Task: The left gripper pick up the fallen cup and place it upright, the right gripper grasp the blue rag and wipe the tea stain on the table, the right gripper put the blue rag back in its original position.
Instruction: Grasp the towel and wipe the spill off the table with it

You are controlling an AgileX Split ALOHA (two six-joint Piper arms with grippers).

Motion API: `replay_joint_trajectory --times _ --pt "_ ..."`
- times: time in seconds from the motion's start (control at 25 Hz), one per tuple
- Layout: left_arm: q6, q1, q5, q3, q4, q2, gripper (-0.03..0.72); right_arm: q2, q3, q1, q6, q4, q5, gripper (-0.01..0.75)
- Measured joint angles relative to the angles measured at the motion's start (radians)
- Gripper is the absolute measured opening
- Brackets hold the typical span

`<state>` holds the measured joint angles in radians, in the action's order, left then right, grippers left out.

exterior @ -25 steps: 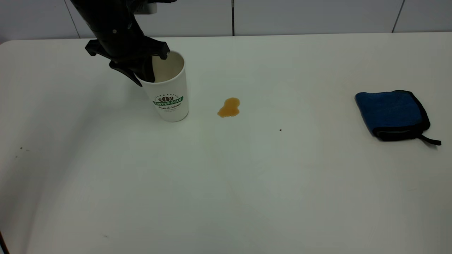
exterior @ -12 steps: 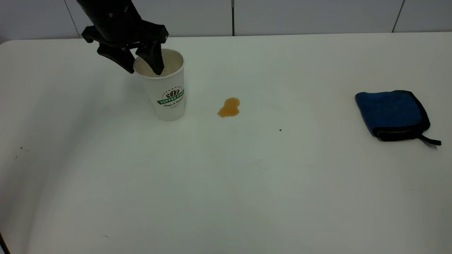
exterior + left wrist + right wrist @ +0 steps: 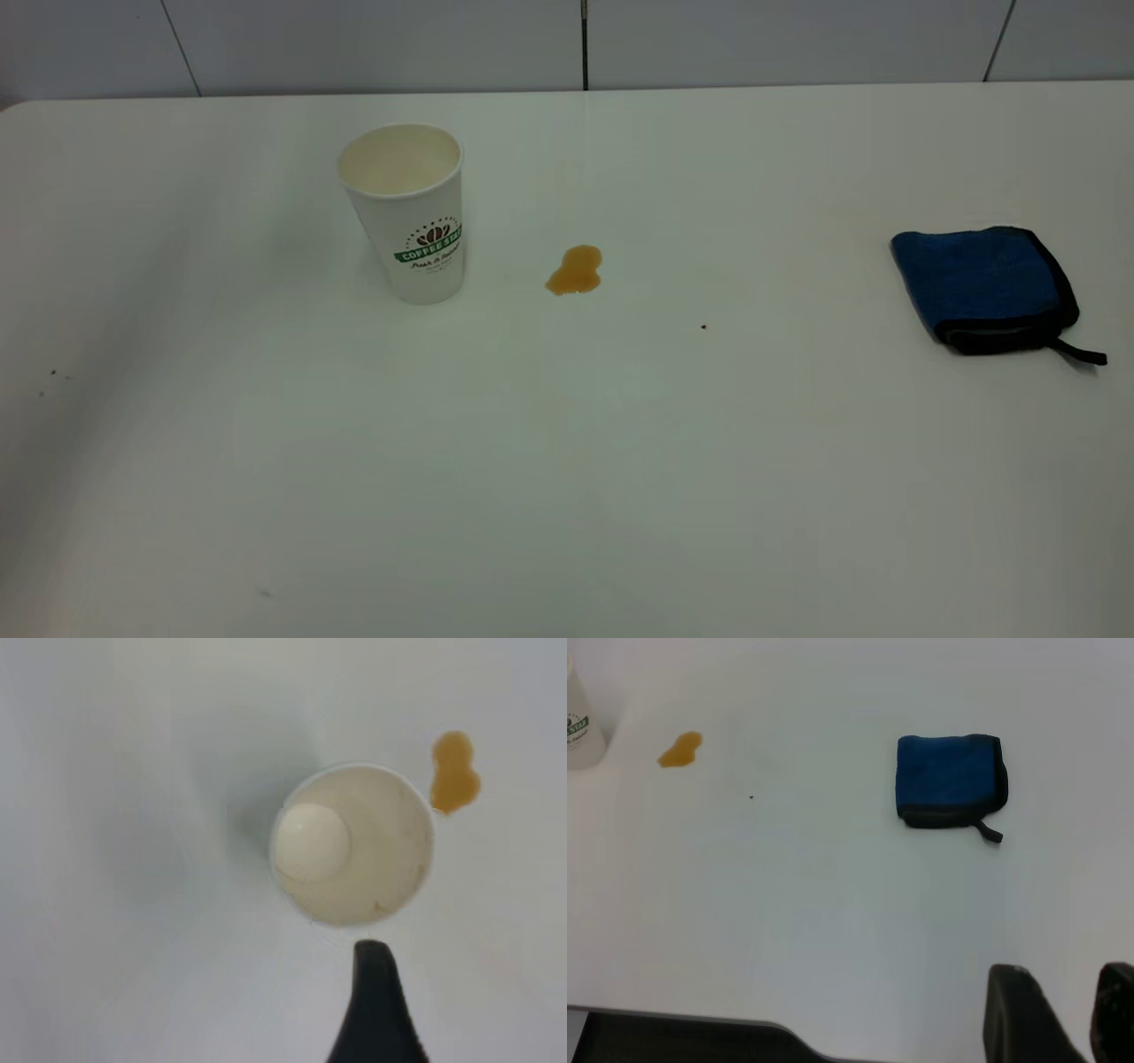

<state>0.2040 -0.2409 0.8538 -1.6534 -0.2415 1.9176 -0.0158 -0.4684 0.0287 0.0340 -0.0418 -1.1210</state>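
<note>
Left gripper (image 3: 379,1010) gone from exterior view, jaws indeterminate | right gripper (image 3: 1063,1014) parted | one upright white paper cup (image 3: 405,211) | one amber tea stain (image 3: 575,269) at 3 o'clock | one folded blue rag (image 3: 985,287).

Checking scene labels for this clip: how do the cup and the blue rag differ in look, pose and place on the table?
The cup is white paper with a green banner; the blue rag is deep-blue cloth edged in black. The cup stands upright, mouth open and empty inside; the blue rag lies flat and folded. The cup stands near the tea stain, the blue rag far across the table. Neither is held by a gripper.
</note>
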Motion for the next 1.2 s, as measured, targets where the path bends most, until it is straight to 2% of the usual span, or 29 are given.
replay_joint_trajectory --times 0.28,0.52,0.64,0.8,0.96,1.2 --pt "-0.031 -0.028 0.314 0.0 0.038 -0.267 0.57 0.0 0.0 0.0 0.0 -0.001 0.0 0.24" --pt "-0.129 -0.124 0.314 0.064 0.204 -0.444 0.568 0.0 0.0 0.0 0.0 -0.001 0.0 0.24" --pt "-0.169 -0.167 0.314 0.186 0.253 -0.567 0.568 0.0 0.0 0.0 0.0 -0.001 0.0 0.24" --pt "-0.204 -0.201 0.314 0.441 0.257 -0.775 0.568 0.0 0.0 0.0 0.0 -0.001 0.0 0.24" --pt "-0.225 -0.201 0.312 0.71 0.273 -0.969 0.568 0.0 0.0 0.0 0.0 -0.001 0.0 0.24" --pt "-0.232 -0.201 0.258 1.018 0.285 -1.212 0.568 0.0 0.0 0.0 0.0 -0.001 0.0 0.24"
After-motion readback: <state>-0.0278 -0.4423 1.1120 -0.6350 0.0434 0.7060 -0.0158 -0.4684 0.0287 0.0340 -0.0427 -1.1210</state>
